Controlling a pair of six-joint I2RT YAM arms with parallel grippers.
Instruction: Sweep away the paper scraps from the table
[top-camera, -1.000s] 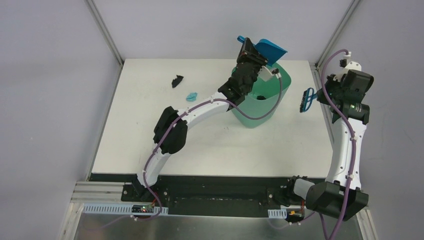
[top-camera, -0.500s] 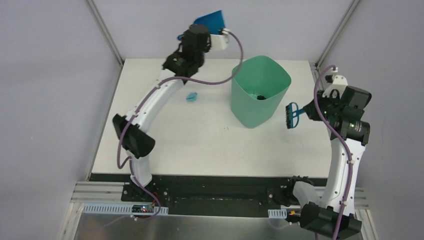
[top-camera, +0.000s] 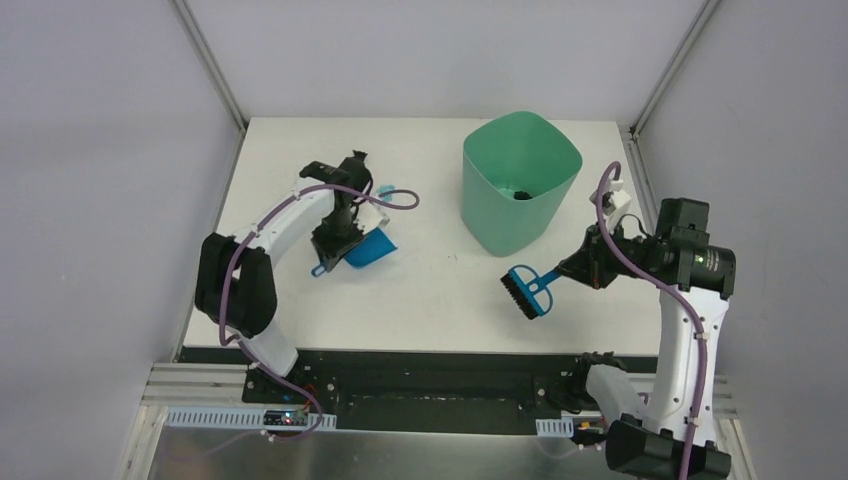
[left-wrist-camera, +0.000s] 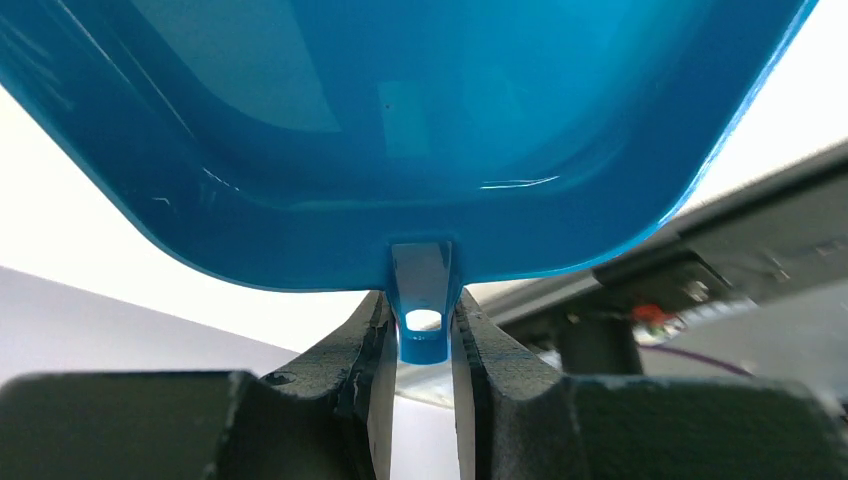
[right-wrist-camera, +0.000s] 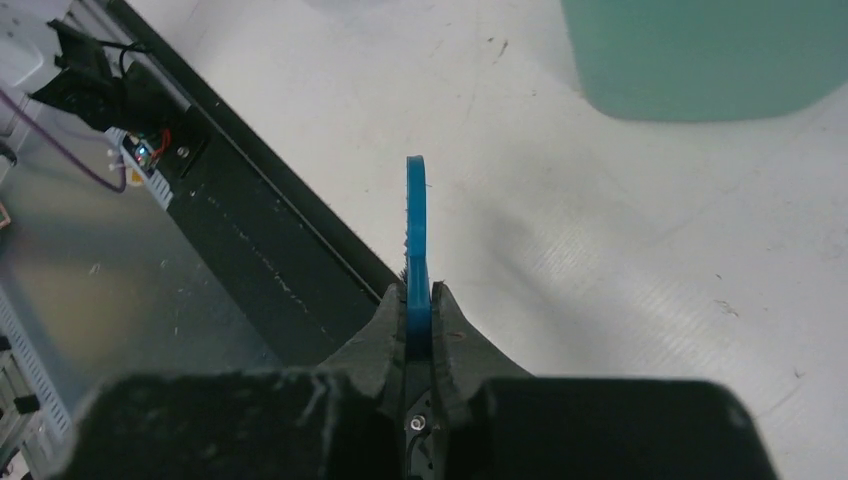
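Observation:
My left gripper (top-camera: 333, 248) is shut on the handle tab of the blue dustpan (top-camera: 368, 248), which is held low above the white table (top-camera: 430, 310) left of centre. In the left wrist view the gripper (left-wrist-camera: 424, 330) pinches the tab and the pan (left-wrist-camera: 400, 130) fills the frame. A light teal paper scrap (top-camera: 386, 191) lies just behind the pan. A black scrap (top-camera: 357, 158) sits partly behind the arm. My right gripper (top-camera: 573, 270) is shut on the blue hand brush (top-camera: 524, 293), bristles toward the table front. It also shows in the right wrist view (right-wrist-camera: 417, 300) gripping the brush (right-wrist-camera: 416, 220).
A green bin (top-camera: 520, 180) stands at the back right with black scraps (top-camera: 520, 195) inside; it also shows in the right wrist view (right-wrist-camera: 700, 50). The table's black front edge (right-wrist-camera: 270, 250) runs just below the brush.
My left arm swung away from the bin and brought the dustpan down toward the table at the left. My right arm carried the brush forward and left, in front of the bin.

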